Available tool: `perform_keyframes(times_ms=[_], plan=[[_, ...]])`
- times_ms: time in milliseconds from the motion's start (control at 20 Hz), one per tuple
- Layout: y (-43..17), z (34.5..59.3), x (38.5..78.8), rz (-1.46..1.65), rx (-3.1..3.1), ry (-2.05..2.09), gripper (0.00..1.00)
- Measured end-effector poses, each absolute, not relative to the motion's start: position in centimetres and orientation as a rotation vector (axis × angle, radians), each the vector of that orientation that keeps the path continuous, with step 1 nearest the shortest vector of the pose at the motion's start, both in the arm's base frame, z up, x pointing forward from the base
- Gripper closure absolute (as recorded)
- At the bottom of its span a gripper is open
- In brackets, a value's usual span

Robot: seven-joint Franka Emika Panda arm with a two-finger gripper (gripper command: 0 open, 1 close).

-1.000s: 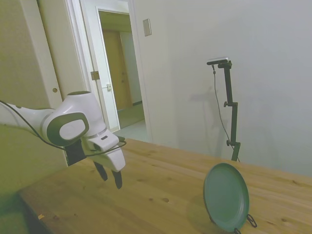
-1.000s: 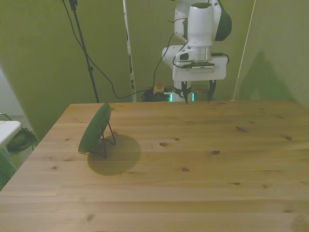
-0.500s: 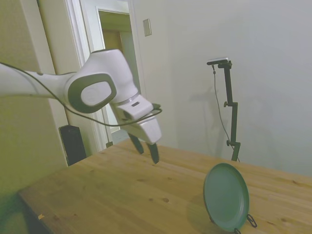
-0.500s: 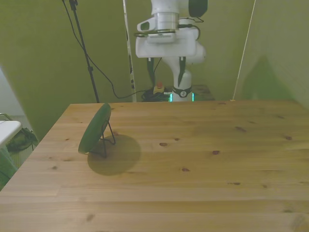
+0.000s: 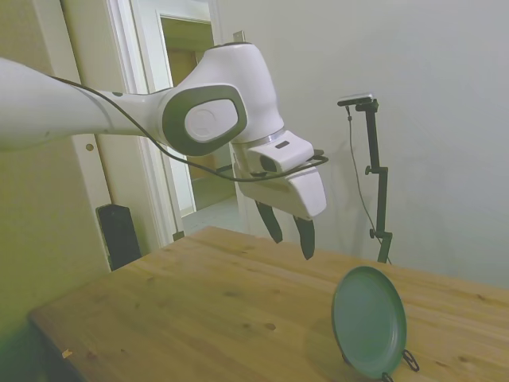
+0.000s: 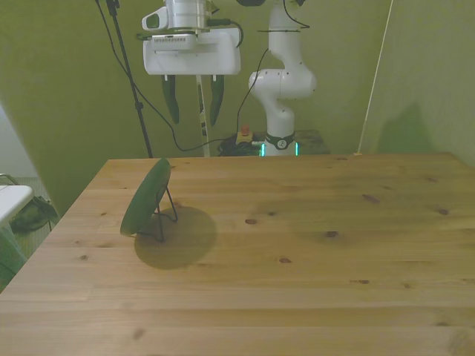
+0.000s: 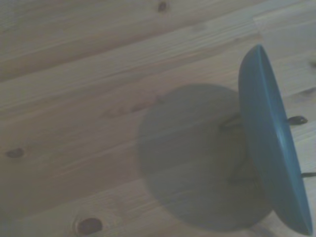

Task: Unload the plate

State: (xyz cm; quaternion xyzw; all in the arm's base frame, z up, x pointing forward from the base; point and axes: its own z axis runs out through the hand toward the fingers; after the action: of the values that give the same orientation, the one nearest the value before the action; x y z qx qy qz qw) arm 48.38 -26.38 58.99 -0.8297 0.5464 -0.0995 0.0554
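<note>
Front view shows our gripper (image 6: 192, 100) open and high above the plate (image 6: 147, 196), which leans upright in its wire stand (image 6: 168, 213) below, rim edge pointing up at us.

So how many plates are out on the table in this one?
1. The plate stands propped near-upright on a thin black wire stand, near the table's edge at the front view's left. The claw is in the air, clear of it. No other plate shows.

claw (image 6: 192, 104) risen, swung toward plate (image 6: 146, 196)
</note>
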Motion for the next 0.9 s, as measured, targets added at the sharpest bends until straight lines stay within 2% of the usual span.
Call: perform_keyframes(times_ms=[400,650,900], plan=[[-36.7,60.6,47.7,-0.223,-2.492,1.481,0.0],[-41.5,57.7,48.0,-0.191,-2.48,1.319,0.0],[-43.3,55.4,48.5,-0.145,-2.47,1.17,0.0]])
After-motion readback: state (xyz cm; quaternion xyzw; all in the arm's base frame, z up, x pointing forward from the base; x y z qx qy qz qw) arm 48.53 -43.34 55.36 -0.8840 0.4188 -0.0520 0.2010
